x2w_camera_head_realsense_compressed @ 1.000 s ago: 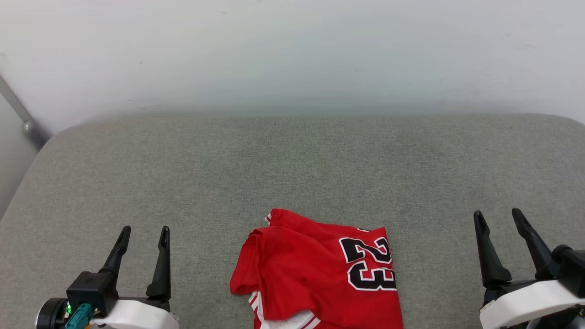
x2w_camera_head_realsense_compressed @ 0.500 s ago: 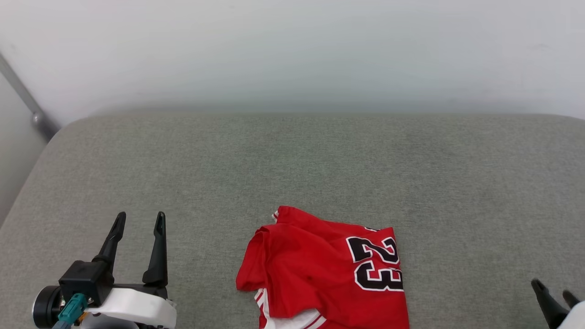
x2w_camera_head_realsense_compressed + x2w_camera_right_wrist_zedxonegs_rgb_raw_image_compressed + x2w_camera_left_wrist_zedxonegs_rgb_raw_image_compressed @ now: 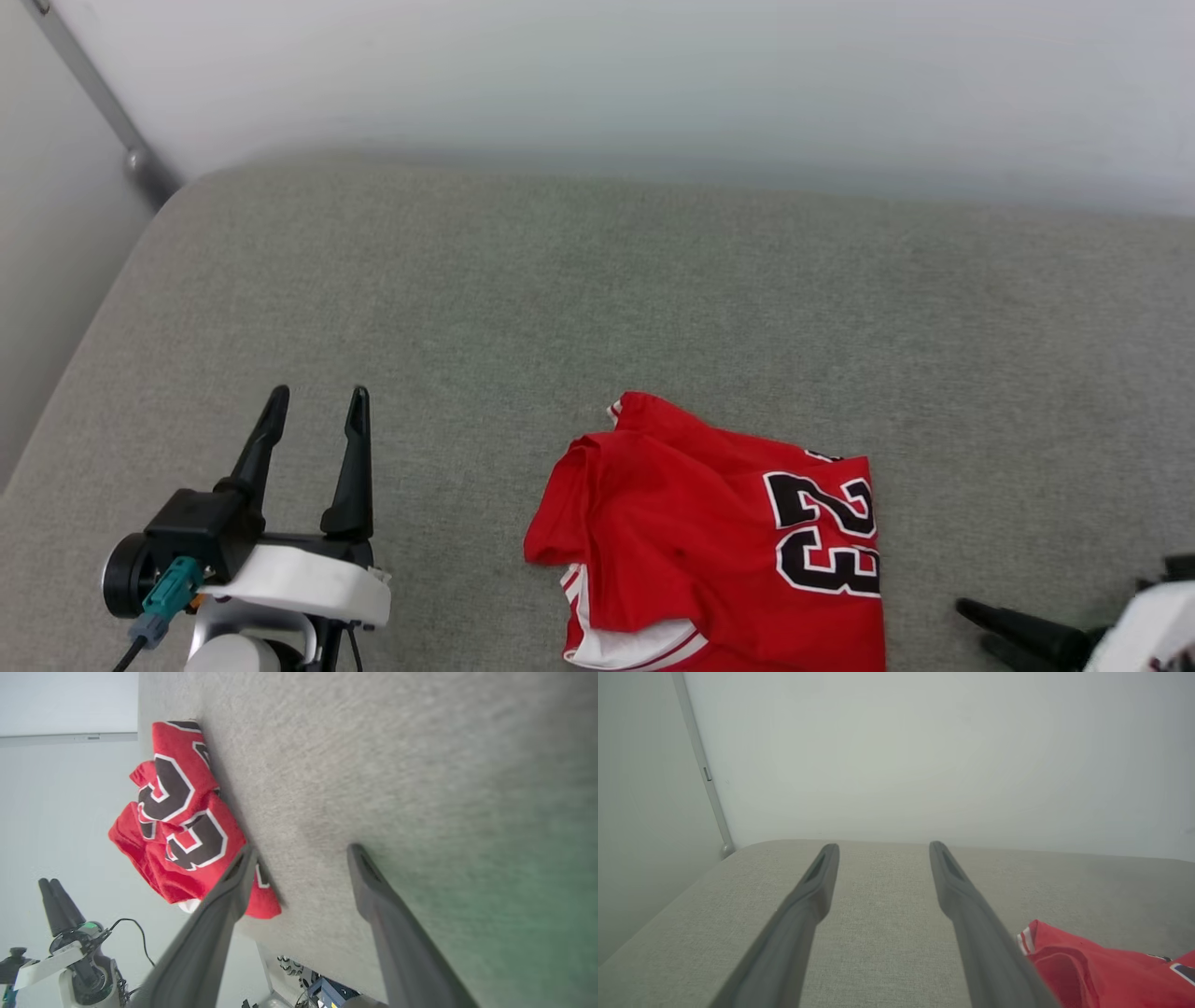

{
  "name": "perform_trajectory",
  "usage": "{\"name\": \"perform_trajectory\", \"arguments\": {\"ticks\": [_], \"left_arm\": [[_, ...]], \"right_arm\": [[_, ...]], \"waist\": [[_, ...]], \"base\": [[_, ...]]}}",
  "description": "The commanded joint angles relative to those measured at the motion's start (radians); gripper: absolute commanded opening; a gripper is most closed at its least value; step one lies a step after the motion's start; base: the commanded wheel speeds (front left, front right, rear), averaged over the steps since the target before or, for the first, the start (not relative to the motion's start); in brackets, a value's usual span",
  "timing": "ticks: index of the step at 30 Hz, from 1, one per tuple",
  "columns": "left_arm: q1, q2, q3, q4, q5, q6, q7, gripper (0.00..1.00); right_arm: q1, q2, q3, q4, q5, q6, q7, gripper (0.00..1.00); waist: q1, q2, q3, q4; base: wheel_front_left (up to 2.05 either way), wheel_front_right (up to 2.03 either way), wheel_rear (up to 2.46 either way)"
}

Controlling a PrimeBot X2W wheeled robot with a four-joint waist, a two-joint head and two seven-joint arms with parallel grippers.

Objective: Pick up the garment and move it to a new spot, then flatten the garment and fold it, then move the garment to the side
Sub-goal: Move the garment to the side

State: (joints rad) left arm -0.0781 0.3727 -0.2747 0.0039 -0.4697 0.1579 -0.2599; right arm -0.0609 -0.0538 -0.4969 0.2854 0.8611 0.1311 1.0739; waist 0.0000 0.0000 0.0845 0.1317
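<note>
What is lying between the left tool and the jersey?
Nothing. In the head view, the stretch between the left tool and the jersey is bare grey fabric surface.

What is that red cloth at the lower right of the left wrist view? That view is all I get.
Observer: A shirt, rumpled on the cushion; the head view shows a black "23" on it.
Operator: Is anything holding it?
Observer: No. The right gripper sits low to its right, jaws open and pointing at it, short of the cloth.
Operator: Any other colours?
Observer: A white sleeve with red stripes peeks out at its near edge.
</note>
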Motion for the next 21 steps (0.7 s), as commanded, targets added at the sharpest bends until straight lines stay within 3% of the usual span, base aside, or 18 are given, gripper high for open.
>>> {"name": "perform_trajectory", "arguments": {"ticks": [1, 10, 16, 17, 18, 19, 21], "left_arm": [[-0.021, -0.004, 0.004, 0.002, 0.008, -0.007, -0.005, 1.0], [-0.061, -0.031, 0.014, 0.023, 0.031, -0.036, -0.007, 1.0], [-0.075, -0.054, 0.027, 0.044, 0.046, -0.052, -0.007, 1.0], [-0.075, -0.057, 0.03, 0.047, 0.05, -0.055, -0.007, 1.0], [-0.076, -0.06, 0.033, 0.05, 0.053, -0.059, -0.007, 1.0], [-0.075, -0.062, 0.036, 0.052, 0.055, -0.061, -0.007, 1.0], [-0.07, -0.065, 0.043, 0.056, 0.063, -0.067, -0.007, 1.0]], "right_arm": [[-0.014, 0.006, 0.02, 0.021, 0.029, -0.001, -0.005, 1.0], [-0.124, 0.008, 0.211, 0.161, 0.257, -0.001, -0.049, 1.0], [-0.18, 0.014, 0.323, 0.219, 0.309, -0.001, -0.103, 1.0], [-0.183, 0.015, 0.341, 0.224, 0.316, -0.001, -0.105, 0.52], [-0.184, 0.015, 0.357, 0.226, 0.315, -0.001, -0.109, 0.33], [-0.185, 0.015, 0.37, 0.225, 0.311, -0.001, -0.113, 0.0], [-0.187, 0.014, 0.392, 0.219, 0.314, -0.001, -0.116, 0.0]], "waist": [[0.0, 0.0, 0.024, 0.017], [0.0, 0.0, 0.074, 0.046], [0.0, 0.0, 0.086, 0.053], [0.0, 0.0, 0.085, 0.054], [0.0, 0.0, 0.084, 0.054], [0.0, 0.0, 0.083, 0.054], [0.0, 0.0, 0.077, 0.05]], "base": [[0.0, 0.0, 0.0], [0.0, 0.0, 0.0], [0.0, 0.0, 0.0], [0.0, 0.0, 0.0], [0.0, 0.0, 0.0], [0.0, 0.0, 0.0], [0.0, 0.0, 0.0]]}}
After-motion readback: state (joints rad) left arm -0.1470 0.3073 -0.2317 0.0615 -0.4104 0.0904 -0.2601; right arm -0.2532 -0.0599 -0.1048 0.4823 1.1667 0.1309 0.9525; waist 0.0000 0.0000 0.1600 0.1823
